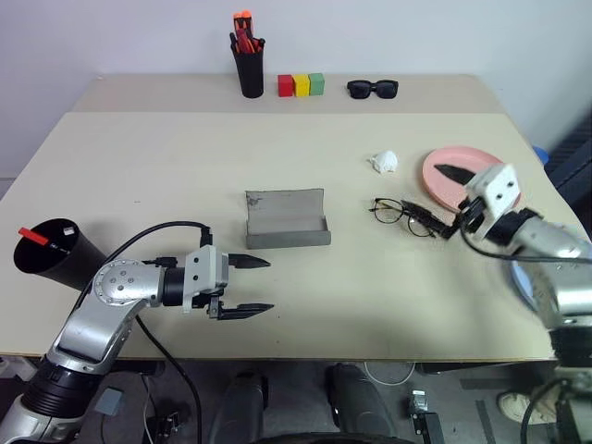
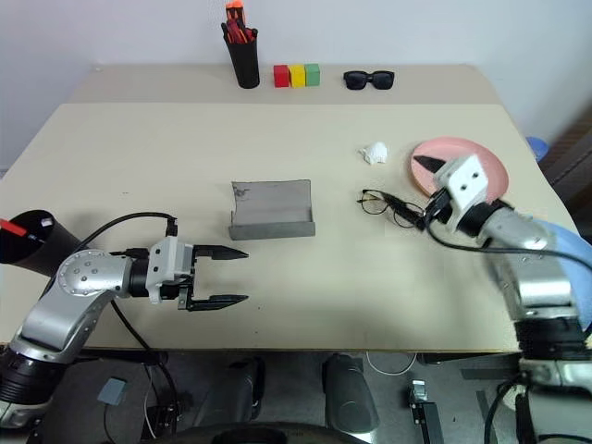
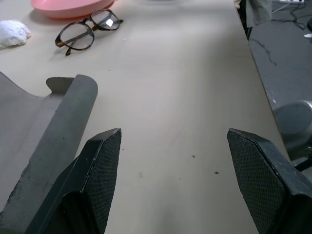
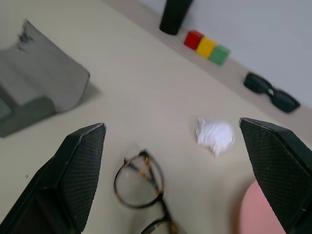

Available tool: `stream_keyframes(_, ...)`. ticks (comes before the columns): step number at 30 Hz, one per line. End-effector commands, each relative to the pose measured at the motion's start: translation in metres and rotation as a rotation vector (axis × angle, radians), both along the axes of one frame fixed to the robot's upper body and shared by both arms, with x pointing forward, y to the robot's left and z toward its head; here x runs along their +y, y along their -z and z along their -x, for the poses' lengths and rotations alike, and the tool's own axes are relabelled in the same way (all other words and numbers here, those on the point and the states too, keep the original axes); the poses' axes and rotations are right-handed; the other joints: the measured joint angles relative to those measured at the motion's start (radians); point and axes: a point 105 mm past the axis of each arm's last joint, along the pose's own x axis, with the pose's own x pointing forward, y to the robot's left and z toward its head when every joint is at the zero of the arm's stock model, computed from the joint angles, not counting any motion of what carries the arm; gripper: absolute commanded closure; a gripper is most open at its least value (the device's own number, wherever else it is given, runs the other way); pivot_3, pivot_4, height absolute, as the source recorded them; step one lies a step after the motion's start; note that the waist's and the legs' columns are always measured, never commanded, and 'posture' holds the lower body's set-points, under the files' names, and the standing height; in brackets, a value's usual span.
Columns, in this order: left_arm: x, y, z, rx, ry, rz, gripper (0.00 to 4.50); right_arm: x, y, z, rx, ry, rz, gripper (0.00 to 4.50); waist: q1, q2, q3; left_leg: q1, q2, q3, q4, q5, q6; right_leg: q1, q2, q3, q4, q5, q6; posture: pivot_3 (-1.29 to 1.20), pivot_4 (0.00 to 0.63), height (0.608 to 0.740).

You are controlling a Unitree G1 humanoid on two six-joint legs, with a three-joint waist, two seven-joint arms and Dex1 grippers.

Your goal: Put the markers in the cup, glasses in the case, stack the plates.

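Note:
The glasses (image 1: 400,212) lie on the table right of the open grey case (image 1: 287,220). My right gripper (image 1: 437,196) stands open just right of them, one finger over the pink plate (image 1: 444,185), the other by the frame's near end; in the right wrist view the glasses (image 4: 146,195) lie between the spread fingers. A light blue plate (image 2: 575,248) shows partly behind my right arm. The black cup (image 1: 55,254) lies tilted at the left edge with a red-capped marker (image 1: 32,236) in it. My left gripper (image 1: 252,287) is open and empty in front of the case.
A white seashell (image 1: 384,163) lies near the pink plate. Along the back stand a black pen holder with red-orange pens (image 1: 250,65), three coloured blocks (image 1: 302,85) and black sunglasses (image 1: 373,89). A black cable loops over my left arm.

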Motion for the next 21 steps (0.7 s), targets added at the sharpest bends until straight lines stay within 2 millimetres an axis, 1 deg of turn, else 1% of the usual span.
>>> stream_keyframes(1,-0.002,-0.006,0.0,-0.039,0.012,0.0,0.97,-0.009,0.001,-0.007,0.116,-0.089,0.059,0.02,0.001,0.0,0.0,0.0,0.0,0.0,0.0,0.0,0.0,0.0,0.0,0.0,0.0,0.0,0.0,0.0,0.15,0.74)
stream_keyframes(4,-0.001,-0.007,0.001,-0.038,0.009,0.001,0.97,-0.012,0.001,-0.014,0.145,-0.105,0.066,0.02,0.003,0.0,0.0,-0.001,0.0,0.0,-0.001,0.0,0.0,-0.001,0.0,0.0,0.0,0.0,0.001,0.0,0.15,0.74)
stream_keyframes(7,0.002,-0.008,0.006,-0.036,-0.007,-0.007,0.97,-0.015,0.015,-0.023,0.31,-0.163,0.129,0.02,-0.003,0.002,0.001,-0.001,0.0,0.001,-0.001,-0.001,0.001,-0.002,-0.001,0.0,0.0,0.002,0.003,0.0,0.15,0.74)
stream_keyframes(9,0.004,-0.009,0.009,-0.035,-0.016,-0.009,0.97,-0.015,0.019,-0.027,0.37,-0.181,0.145,0.02,-0.004,0.002,0.002,-0.001,0.0,0.003,0.0,-0.001,0.001,-0.003,-0.002,0.001,0.0,0.002,0.003,0.0,0.15,0.74)
stream_keyframes(12,0.005,-0.01,0.013,-0.036,-0.022,-0.011,0.97,-0.014,0.025,-0.032,0.407,-0.19,0.166,0.02,-0.004,0.002,0.002,-0.001,0.0,0.002,-0.001,-0.001,0.001,-0.003,-0.002,0.0,0.0,0.002,0.003,0.0,0.15,0.74)
stream_keyframes(17,0.005,-0.013,0.016,-0.043,-0.037,-0.013,0.97,-0.009,0.029,-0.039,0.419,-0.198,0.191,0.02,-0.006,0.003,0.002,-0.001,0.0,0.003,-0.001,-0.001,0.001,-0.003,-0.002,0.0,0.0,0.002,0.003,0.0,0.15,0.74)
stream_keyframes(21,0.004,-0.014,0.017,-0.047,-0.043,-0.012,0.97,-0.008,0.032,-0.04,0.469,-0.202,0.19,0.02,-0.007,0.004,0.002,-0.001,-0.001,0.002,-0.001,-0.001,0.001,-0.003,-0.002,0.0,0.0,0.002,0.003,0.0,0.15,0.74)
